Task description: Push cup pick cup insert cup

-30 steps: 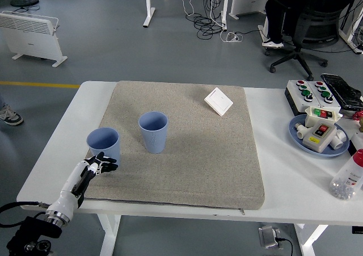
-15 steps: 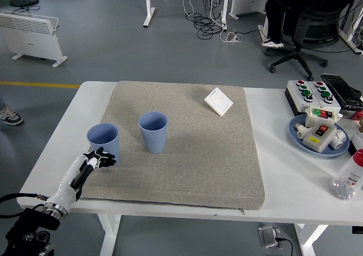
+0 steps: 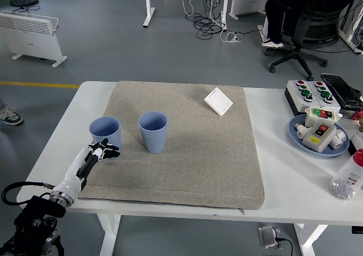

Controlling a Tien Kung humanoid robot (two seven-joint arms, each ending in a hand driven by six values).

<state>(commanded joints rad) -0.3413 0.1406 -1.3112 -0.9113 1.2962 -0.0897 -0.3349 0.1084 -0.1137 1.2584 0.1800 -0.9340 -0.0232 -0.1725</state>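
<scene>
Fingers of my left hand (image 3: 97, 153) are spread, touching the near side of a light blue plastic cup (image 3: 105, 135). I see a second blue cup (image 3: 153, 131) just beside it on the grey mat (image 3: 193, 154).

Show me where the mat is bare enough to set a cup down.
The grey mat is bare right of the ribbed blue cup, below the white switch plate, down to its near edge. The left side is crowded: the smooth blue cup with the left robot hand at its base. The table's right end is cluttered by the blue tray.
</scene>
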